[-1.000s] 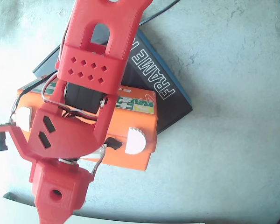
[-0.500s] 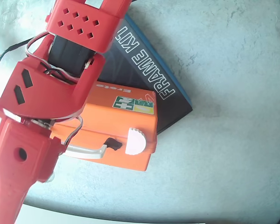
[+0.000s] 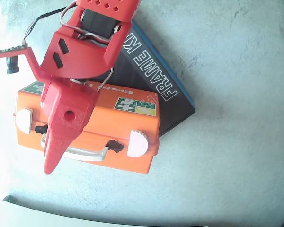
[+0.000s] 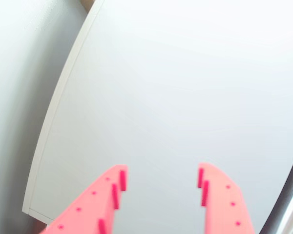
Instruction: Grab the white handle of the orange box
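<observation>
One red gripper (image 3: pixel 53 163) hangs over the left half of the orange box (image 3: pixel 109 127) in the overhead view, its tip pointing toward 6 o'clock and covering the left part of the white handle (image 3: pixel 87 153), which runs along the box's 6 o'clock edge. Partly beneath the box, toward 1 o'clock, lies a black "FRAME KIT" box (image 3: pixel 154 75). Seen from the wrist view, the two fingers (image 4: pixel 219 195) stand apart, nothing between them, over a pale surface, with only a sliver of the orange box showing at the lower right corner.

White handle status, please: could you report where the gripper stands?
Gripper open, empty, raised over the orange box. White handle ungrasped, lying along the box's front edge, partly under the red finger. Nothing else blocking.
</observation>
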Robot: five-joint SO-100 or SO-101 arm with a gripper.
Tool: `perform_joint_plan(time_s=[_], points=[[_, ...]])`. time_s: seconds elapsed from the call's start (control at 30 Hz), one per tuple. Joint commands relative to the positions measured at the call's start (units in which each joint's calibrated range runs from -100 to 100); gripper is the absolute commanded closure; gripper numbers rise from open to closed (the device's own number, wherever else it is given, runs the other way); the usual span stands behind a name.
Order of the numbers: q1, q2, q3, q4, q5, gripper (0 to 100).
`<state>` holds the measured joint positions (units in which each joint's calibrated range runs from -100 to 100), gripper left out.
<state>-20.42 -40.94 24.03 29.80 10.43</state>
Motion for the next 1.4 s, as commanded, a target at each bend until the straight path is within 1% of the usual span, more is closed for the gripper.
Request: perform_joint_plan(time_s=[0.0, 0.17, 0.27, 0.37, 0.47, 0.6, 0.77, 1.0, 1.2, 1.37], points=[[-0.93, -4.48, 6.23, 2.10, 0.05, 80], [-0.46, -16.46, 16.69, 14.11, -0.01, 80], [0.16, -22.62, 24.75, 16.48, -0.01, 80], [4.34, -26.67, 25.37, 15.80, 0.31, 80], [7.91, -23.97, 18.90, 13.10, 0.41, 80], [9.61, -9.80, 5.17, 6.24, 0.41, 80], [8.92, 9.18, -19.03, 5.82, 0.05, 80], [7.83, 27.82, -47.47, 5.82, -0.01, 80], [7.83, 37.78, -61.47, 5.14, -0.01, 80], [7.99, 41.74, -64.84, 5.14, -0.06, 80]])
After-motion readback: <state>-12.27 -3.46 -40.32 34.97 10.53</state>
